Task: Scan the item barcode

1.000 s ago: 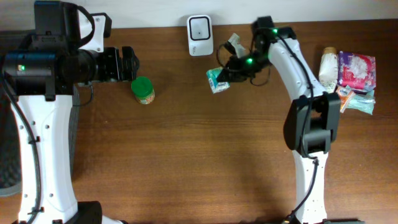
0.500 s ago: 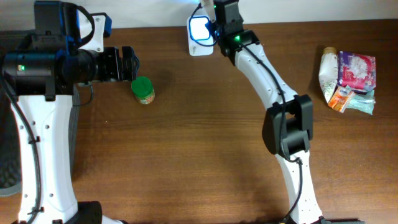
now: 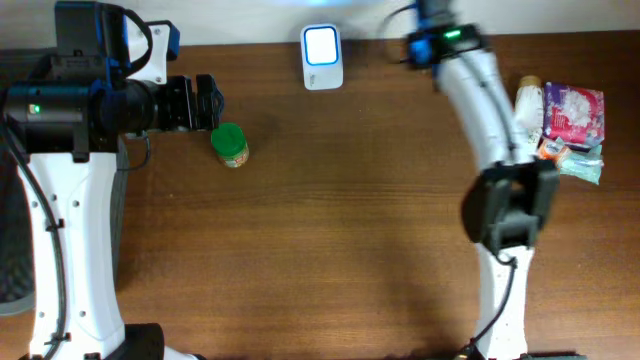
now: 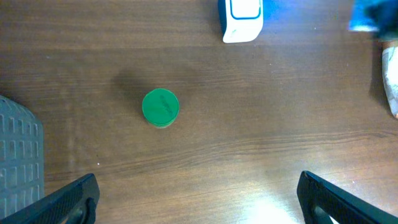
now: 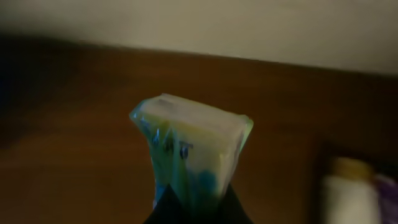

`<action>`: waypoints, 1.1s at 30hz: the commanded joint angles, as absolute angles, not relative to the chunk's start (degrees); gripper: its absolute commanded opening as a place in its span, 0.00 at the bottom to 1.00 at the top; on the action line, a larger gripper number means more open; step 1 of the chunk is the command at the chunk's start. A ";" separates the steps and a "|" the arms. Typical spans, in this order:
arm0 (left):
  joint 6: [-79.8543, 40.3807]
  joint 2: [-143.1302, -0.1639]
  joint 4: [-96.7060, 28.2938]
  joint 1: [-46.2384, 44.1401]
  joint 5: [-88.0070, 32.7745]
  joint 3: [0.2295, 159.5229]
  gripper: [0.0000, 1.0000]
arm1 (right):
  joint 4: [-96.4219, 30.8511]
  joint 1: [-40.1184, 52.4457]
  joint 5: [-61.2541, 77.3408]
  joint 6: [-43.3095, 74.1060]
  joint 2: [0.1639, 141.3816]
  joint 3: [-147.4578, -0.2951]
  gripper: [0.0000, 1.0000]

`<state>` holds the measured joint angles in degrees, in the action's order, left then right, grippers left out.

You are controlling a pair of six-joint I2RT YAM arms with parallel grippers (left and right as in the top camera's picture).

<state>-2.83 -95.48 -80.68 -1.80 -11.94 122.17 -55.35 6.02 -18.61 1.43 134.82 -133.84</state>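
A green and white packet (image 5: 189,146) is pinched at its lower end by my right gripper (image 5: 196,202), which is shut on it and holds it upright above the table's far edge. In the overhead view that arm reaches to the top edge, right of the white scanner (image 3: 322,45), and the packet is hidden there. The scanner's face glows bluish white; it also shows in the left wrist view, scanner (image 4: 240,18). My left gripper (image 3: 205,103) hovers open at the far left, its fingers wide apart with nothing between them (image 4: 199,202).
A jar with a green lid (image 3: 230,145) stands just right of the left gripper, also seen from above as jar (image 4: 160,107). A white bottle (image 3: 528,108) and pink and teal packets (image 3: 573,112) lie at the far right. A grey basket (image 4: 18,155) sits left.
The right arm swung left to the scanner with the packet, then back right toward the far edge. The scanner's face lit up. The left arm stayed still.
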 commanded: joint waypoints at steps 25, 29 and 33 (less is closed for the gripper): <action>-3.20 -95.57 -80.62 -1.85 -12.16 122.43 0.99 | -79.09 -2.50 24.67 3.46 129.58 -133.53 0.99; -3.20 -95.57 -80.62 -1.85 -12.16 122.43 0.99 | -71.83 7.09 28.08 3.49 129.93 -132.33 0.99; -3.20 -95.57 -80.62 -1.85 -12.16 122.43 0.99 | -59.88 18.90 27.83 6.98 131.90 -132.07 0.99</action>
